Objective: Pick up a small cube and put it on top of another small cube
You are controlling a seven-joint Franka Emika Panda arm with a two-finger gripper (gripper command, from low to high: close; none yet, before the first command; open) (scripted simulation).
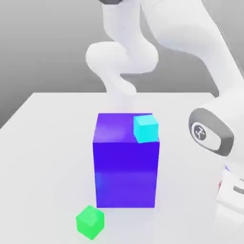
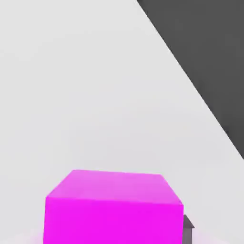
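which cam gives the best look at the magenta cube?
The hand view. The magenta cube sits large and close there, top face and one side face plainly visible over the white table. In the exterior view I can't make it out; the big blue block, cyan cube and green cube stand there.

- A tall blue block [image 1: 126, 162] stands in the table [image 1: 43, 143] middle and blocks passage there.
- A cyan cube [image 1: 146, 128] sits on its top corner.
- A green cube [image 1: 90, 222] lies near the block's front; the table on the exterior view's left is free.
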